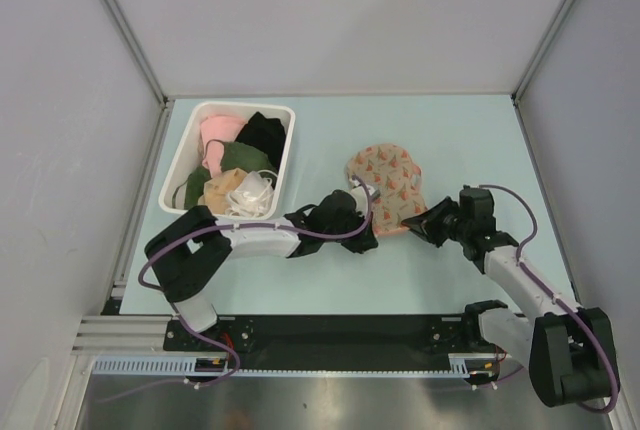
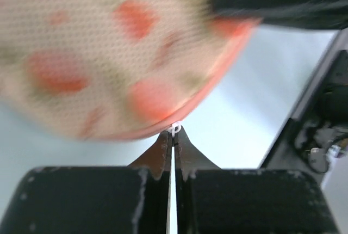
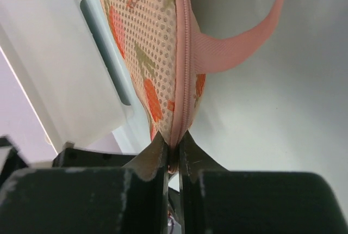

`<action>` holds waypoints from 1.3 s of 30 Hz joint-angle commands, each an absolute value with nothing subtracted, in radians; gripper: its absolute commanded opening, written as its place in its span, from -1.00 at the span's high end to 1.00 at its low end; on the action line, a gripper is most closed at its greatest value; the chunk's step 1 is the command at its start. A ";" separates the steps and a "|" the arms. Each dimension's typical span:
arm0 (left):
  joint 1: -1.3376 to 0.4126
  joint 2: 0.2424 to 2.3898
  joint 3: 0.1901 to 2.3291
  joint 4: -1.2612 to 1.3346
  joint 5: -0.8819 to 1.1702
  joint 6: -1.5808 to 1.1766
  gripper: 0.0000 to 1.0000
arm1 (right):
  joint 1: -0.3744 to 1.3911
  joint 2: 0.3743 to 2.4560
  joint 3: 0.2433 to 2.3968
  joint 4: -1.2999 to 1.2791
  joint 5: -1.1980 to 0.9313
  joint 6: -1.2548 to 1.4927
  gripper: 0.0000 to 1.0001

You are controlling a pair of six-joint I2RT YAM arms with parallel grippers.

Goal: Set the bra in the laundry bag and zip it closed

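Looking down from above, we see the oval beige-pink mesh laundry bag with small orange-red prints [image 1: 385,182] lying on the pale green worktop [image 1: 460,140]. It is just to the right of the white rectangular plastic bin [image 1: 181,165], which is full of clothes. The bag sits between our two hands. Our left hand [image 2: 174,136] is squeezed tight on a tiny white ring [image 2: 174,129] at the bag's pink edge. Our right hand [image 3: 174,148] is squeezed tight too, and it pinches the pink zipper edge [image 3: 187,54] on the other side of the bag. A pink fabric loop [image 3: 244,43] sticks out from that edge. Near the right hand, the two halves of the bag are pressed together along the zipper. We cannot tell where the small black fabric bra is.
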State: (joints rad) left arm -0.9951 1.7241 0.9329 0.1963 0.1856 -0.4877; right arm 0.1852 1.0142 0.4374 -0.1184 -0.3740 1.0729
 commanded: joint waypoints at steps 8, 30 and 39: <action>-0.836 1.637 0.859 0.060 0.025 -0.362 1.00 | 0.068 1.147 0.457 0.046 -0.600 0.942 1.00; -1.121 0.862 0.546 -0.048 -0.140 -0.509 -0.46 | 0.457 0.826 0.630 -0.560 -0.040 0.725 -0.99; -1.197 0.187 0.220 0.040 -0.107 -0.656 -0.63 | 0.923 0.683 0.499 -0.346 0.178 0.781 -0.99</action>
